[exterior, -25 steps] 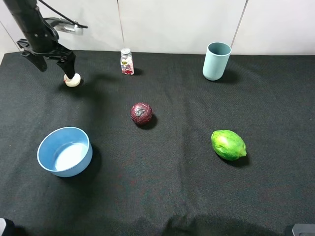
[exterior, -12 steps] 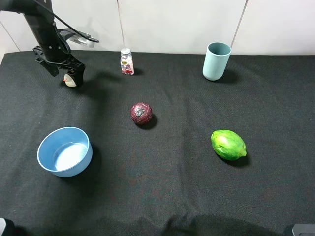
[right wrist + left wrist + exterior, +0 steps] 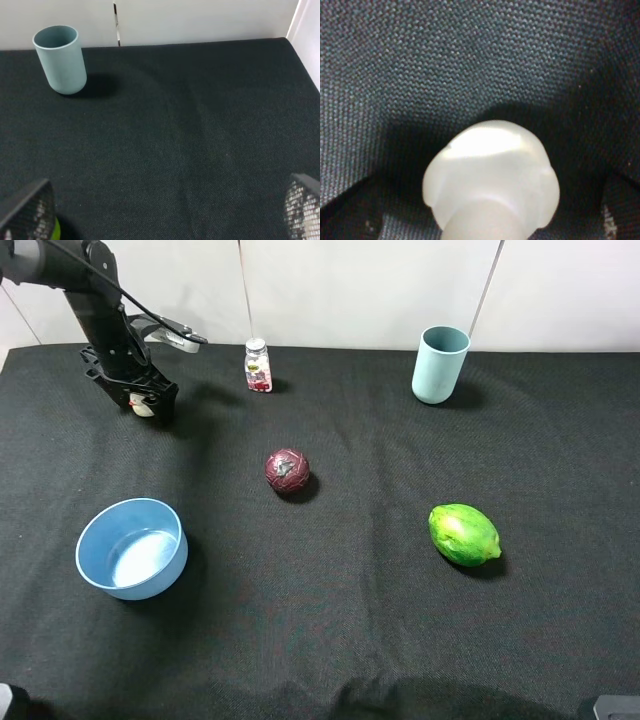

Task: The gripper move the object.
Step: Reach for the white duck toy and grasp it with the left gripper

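Observation:
The cream-white duck toy [image 3: 142,407] lies on the black cloth at the far left. My left gripper [image 3: 147,402] has come down over it, with one black finger on each side. In the left wrist view the toy [image 3: 490,175] fills the lower middle, and the dark fingers [image 3: 345,220] sit at the corners, apart from it. The jaws stand open around the toy. My right gripper [image 3: 165,210] is open and empty, its fingertips [image 3: 305,205] wide apart above bare cloth.
A small bottle with a red label [image 3: 258,366] stands just right of the toy. A dark red ball [image 3: 287,470] is mid-table, with a blue bowl [image 3: 178,540] front left. A green fruit [image 3: 464,534] lies right and a pale blue cup [image 3: 440,364] back right.
My left gripper has moved right and down from beside the toy to straddle it. The toy has stayed in place. Nothing else has moved.

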Controlling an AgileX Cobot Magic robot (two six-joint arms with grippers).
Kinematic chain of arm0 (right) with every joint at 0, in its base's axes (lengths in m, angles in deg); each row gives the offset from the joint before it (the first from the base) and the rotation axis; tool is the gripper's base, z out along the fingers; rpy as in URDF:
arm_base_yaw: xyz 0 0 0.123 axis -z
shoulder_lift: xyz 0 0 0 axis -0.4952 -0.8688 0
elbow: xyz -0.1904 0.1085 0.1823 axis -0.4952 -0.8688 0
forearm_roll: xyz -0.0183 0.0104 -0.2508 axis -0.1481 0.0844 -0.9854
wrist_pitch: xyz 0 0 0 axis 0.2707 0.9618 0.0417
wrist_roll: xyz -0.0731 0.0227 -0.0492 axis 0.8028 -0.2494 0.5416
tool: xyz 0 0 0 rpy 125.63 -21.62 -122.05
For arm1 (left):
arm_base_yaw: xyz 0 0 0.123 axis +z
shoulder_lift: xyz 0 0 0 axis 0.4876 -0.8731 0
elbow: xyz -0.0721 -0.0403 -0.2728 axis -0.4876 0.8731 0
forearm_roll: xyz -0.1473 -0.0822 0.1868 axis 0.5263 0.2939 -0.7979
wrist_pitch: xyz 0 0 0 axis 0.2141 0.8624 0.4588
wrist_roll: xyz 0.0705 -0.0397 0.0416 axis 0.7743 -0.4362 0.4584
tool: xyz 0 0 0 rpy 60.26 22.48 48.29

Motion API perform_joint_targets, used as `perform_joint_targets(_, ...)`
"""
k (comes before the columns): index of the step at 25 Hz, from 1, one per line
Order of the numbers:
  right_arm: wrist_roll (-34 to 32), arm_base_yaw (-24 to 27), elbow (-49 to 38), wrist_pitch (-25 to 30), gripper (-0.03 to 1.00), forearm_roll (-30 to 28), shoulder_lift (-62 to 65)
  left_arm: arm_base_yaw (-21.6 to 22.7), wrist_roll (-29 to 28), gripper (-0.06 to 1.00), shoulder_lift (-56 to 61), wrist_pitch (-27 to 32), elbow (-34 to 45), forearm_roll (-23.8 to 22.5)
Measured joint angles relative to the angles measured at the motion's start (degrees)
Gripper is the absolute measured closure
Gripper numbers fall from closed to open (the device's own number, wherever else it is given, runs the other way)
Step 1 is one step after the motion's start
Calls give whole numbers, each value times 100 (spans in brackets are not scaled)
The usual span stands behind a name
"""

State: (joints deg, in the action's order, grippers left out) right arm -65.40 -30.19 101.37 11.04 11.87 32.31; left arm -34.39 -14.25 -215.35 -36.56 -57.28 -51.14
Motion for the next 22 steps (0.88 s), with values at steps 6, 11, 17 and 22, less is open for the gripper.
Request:
perform_joint_targets(6,0,0,0,0,27,0,0,0,0,16,0,-5,0,11)
perform_joint_targets(11,0,0,0,0,27,0,0,0,0,34,0,-35,0,11)
perform_joint_targets(17,0,0,0,0,27,0,0,0,0,40,0,-53,0,1)
perform_joint_targets(22,0,0,0,0,27,0,0,0,0,41,0,-59,0,1)
